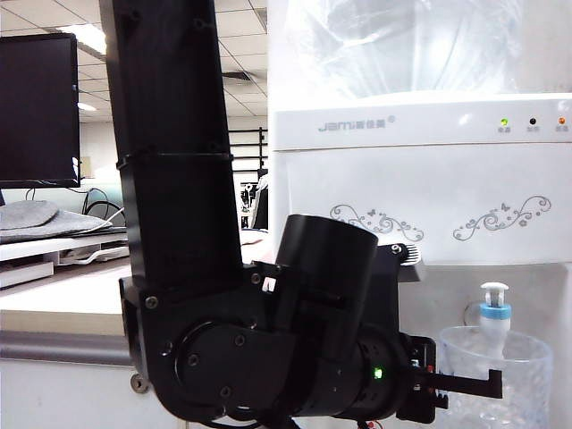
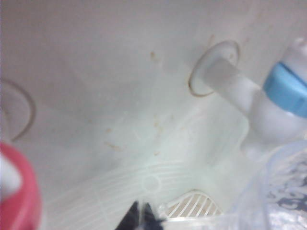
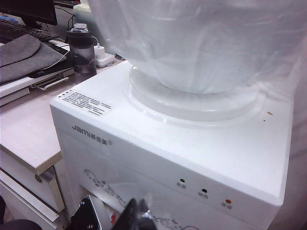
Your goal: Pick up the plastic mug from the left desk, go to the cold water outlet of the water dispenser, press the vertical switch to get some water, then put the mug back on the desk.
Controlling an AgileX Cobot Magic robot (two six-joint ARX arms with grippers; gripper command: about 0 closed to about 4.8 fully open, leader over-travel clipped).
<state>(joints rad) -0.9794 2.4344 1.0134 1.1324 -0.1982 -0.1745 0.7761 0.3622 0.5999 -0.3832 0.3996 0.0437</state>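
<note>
Office ceiling panels and a dark monitor [image 1: 37, 107] are showing behind the left counter [image 1: 63, 308], whose pale top is running up to the white water dispenser [image 1: 420, 192]. A smoky-grey bottle [image 3: 81, 50] is standing on that counter near the dispenser's back corner.

The left arm is filling the middle of the exterior view, reaching low toward the dispenser's recess. Its left hand [image 1: 487, 384] is sitting beside the clear plastic mug [image 1: 496, 380], with one dark finger lying across the mug's wall; the fingertips seen in the left wrist view [image 2: 139, 218] are pressed together, and whether they are pinching the mug's handle cannot be told. The mug is sitting directly under the cold water outlet [image 1: 495, 315], with the blue collar just above its rim. The stubby vertical switch [image 1: 493, 290] is standing upright on top of that tap. A red-collared tap [image 2: 17, 191] is showing nearby.

The right hand [image 3: 139, 215] is hanging in front of the dispenser's front panel, well apart from the mug, fingertips pressed together.
</note>
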